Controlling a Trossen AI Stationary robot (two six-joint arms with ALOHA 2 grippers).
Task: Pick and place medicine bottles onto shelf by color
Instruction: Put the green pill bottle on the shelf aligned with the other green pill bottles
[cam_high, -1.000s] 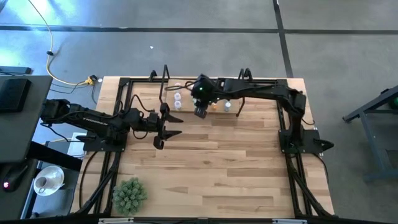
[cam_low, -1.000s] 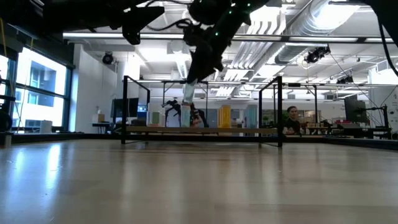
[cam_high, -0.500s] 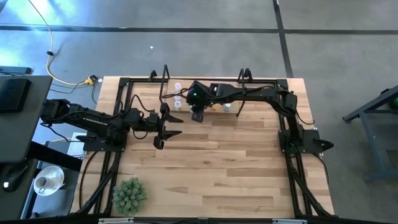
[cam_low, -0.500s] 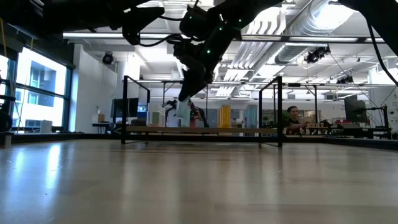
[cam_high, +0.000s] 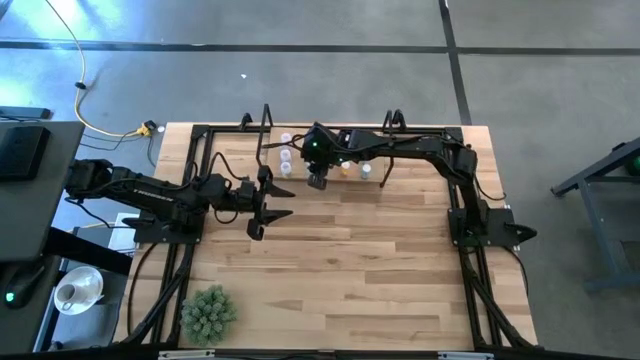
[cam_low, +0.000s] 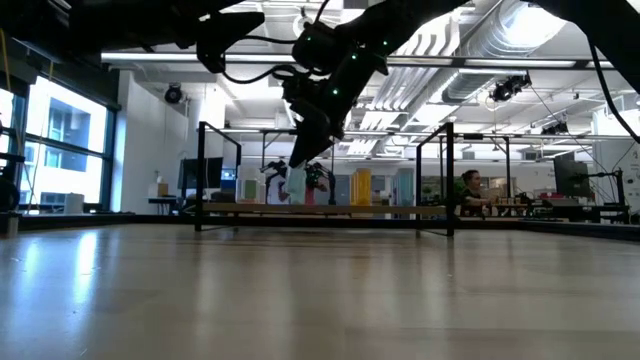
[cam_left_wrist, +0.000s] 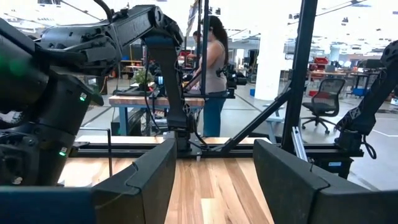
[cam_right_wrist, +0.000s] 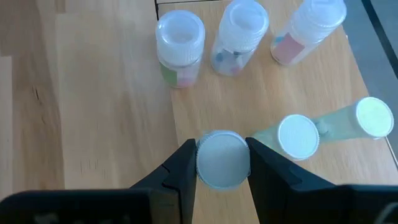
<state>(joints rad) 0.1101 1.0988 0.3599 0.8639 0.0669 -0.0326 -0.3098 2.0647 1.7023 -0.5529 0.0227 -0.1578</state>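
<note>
My right gripper (cam_right_wrist: 222, 163) is shut on a white-capped medicine bottle (cam_low: 296, 184) whose body looks pale teal. It hangs over the left part of the shelf (cam_low: 380, 211), a low wood board between black uprights at the table's far edge. Three whitish bottles (cam_right_wrist: 180, 48) (cam_right_wrist: 239, 36) (cam_right_wrist: 308, 28) stand on the board beyond the gripper, and two teal-green ones (cam_right_wrist: 298, 137) (cam_right_wrist: 367, 119) stand beside it. Two more bottles (cam_high: 346, 170) (cam_high: 366, 170) stand farther right. My left gripper (cam_high: 270, 202) waits open and empty at mid-left, well above the table. My right gripper pinches the bottle's white cap (cam_right_wrist: 222, 149) between its two fingers, one on each side of the cap. The fingers come from above, slanting down toward the table's left. The bottle hangs below them, nearly upright, its base just over the shelf board; I cannot tell whether it touches.
The shelf's black uprights (cam_low: 201, 175) (cam_low: 449, 178) frame the row of bottles. A green spiky plant ball (cam_high: 208, 312) sits at the table's near left corner. People show in the room beyond the table (cam_low: 468, 192) (cam_left_wrist: 214, 68).
My right gripper has come down toward the shelf with the bottle and shifted a little toward the table's left, rolling slightly. The bottle now hangs much closer to the board than before. The grip has stayed the same.
</note>
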